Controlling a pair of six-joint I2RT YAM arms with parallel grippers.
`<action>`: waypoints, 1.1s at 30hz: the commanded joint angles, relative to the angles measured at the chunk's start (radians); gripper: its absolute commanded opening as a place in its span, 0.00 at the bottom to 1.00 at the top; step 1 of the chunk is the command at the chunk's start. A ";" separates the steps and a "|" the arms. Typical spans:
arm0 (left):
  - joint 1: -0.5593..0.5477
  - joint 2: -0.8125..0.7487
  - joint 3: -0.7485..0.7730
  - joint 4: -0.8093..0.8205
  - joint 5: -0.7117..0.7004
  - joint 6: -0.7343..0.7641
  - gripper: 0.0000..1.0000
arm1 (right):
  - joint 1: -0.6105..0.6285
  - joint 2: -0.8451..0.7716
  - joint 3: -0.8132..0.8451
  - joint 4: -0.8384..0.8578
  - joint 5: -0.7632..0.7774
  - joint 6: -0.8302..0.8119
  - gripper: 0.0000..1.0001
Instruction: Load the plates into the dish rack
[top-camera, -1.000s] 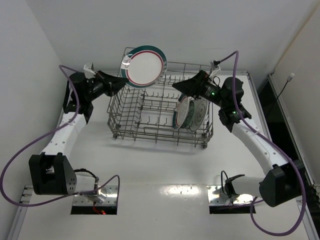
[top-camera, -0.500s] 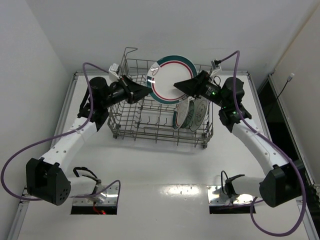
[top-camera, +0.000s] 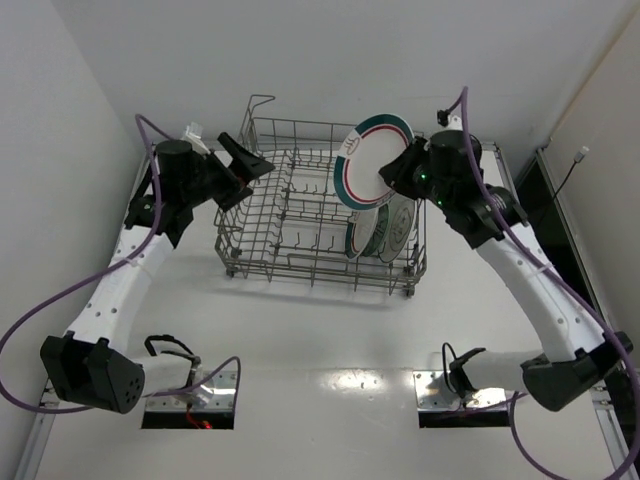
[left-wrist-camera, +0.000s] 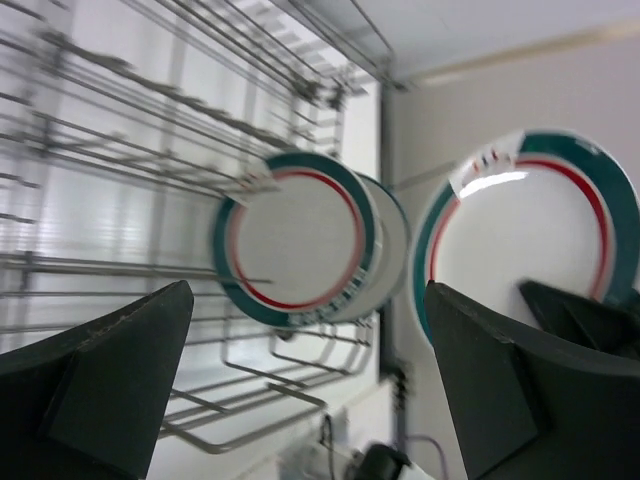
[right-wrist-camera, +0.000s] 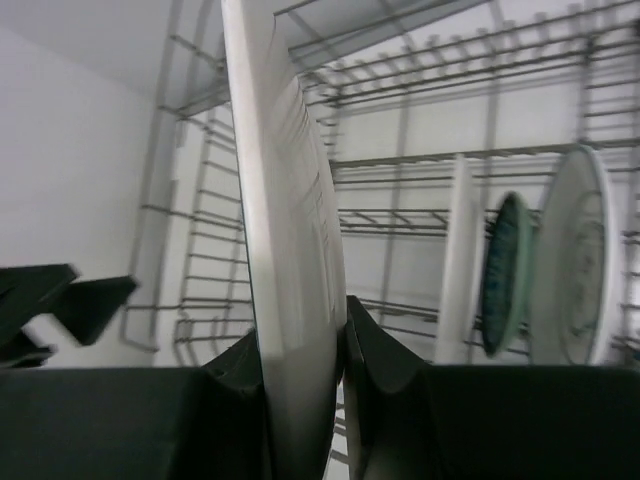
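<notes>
Your right claw now pinches the green-and-red banded plate over the dish rack's right end, while your left claw has released it and gapes wide, so I judge only slotting remains.

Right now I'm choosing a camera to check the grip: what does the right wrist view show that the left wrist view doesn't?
Right wrist only: the held plate edge-on, its rim pinched in the right gripper, and three racked plates standing apart. Left wrist only: the green-and-red banded faces of the held plate and one racked plate, framed by the open left gripper. Both: the dish rack and that held plate.
</notes>
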 joint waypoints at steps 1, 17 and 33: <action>0.048 -0.030 0.063 -0.211 -0.162 0.134 1.00 | 0.075 0.123 0.161 -0.275 0.319 -0.042 0.00; 0.146 -0.039 0.024 -0.259 -0.113 0.186 1.00 | 0.264 0.533 0.456 -0.593 0.626 0.022 0.00; 0.146 0.019 0.024 -0.259 -0.084 0.205 1.00 | 0.254 0.733 0.504 -0.527 0.505 -0.010 0.03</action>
